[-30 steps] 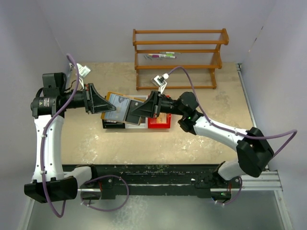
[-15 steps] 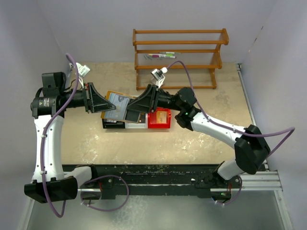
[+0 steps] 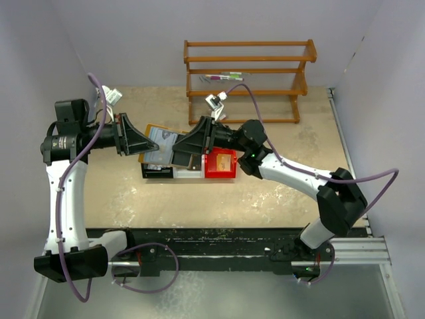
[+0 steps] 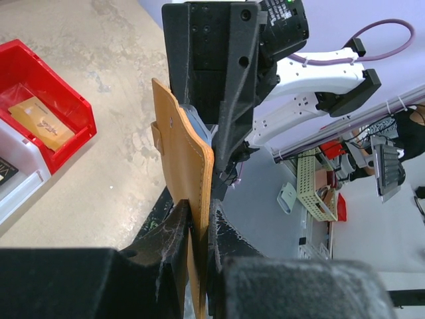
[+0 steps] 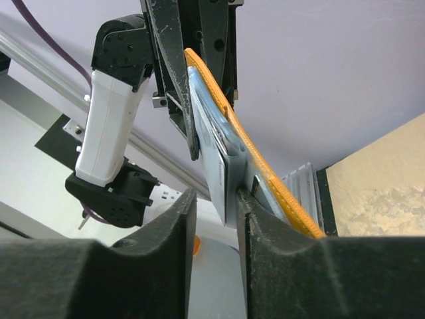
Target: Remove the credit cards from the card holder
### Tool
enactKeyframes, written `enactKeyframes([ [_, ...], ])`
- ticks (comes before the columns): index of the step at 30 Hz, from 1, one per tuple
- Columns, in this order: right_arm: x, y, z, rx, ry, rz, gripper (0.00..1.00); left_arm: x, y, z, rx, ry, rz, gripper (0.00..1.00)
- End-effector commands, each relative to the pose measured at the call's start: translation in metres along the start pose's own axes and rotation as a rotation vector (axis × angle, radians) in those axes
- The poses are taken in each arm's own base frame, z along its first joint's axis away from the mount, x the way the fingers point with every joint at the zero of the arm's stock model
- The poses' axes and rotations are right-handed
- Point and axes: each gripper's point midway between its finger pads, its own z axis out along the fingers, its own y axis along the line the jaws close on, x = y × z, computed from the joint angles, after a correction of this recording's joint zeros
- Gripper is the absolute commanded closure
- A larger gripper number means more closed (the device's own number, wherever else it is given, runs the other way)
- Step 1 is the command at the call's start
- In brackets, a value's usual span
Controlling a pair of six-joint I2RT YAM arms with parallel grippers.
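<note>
Your left gripper (image 4: 197, 211) pinches its jaws on the flat, tan, stitched leather-like card holder (image 4: 182, 153); your right gripper (image 5: 216, 199) sets jaws part-open astride its smooth blue-grey inside.

black two-finger right gripper (image 3: 179, 156) | was moved toward 9 o'clock, further over tan-orange leather folding card holder (image 3: 161, 141) | red plastic bin (image 3: 220, 175) was uncovered

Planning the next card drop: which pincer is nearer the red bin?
Right. The right pincer hangs just left of the red bin; the left pincer is farther left, clamping the card holder.
</note>
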Motion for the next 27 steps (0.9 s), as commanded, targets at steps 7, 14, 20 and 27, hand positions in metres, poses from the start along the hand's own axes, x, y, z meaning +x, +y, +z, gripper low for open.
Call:
enactKeyframes([
  [7,-0.011,0.045,0.010,-0.174,-0.023,-0.050,0.85,-0.001,-0.001,-0.001,-0.051,-0.011,0.052,0.85],
  [14,-0.007,0.029,0.018,-0.158,-0.022,-0.009,0.92,0.002,0.003,-0.002,-0.084,-0.009,0.071,0.75],
  [20,-0.004,0.033,0.021,-0.181,-0.016,-0.014,0.97,0.012,0.009,-0.001,-0.074,0.010,0.057,0.68],
  [27,0.006,0.038,0.012,-0.188,0.009,-0.015,1.00,0.017,0.003,0.001,0.011,0.028,0.024,0.68],
])
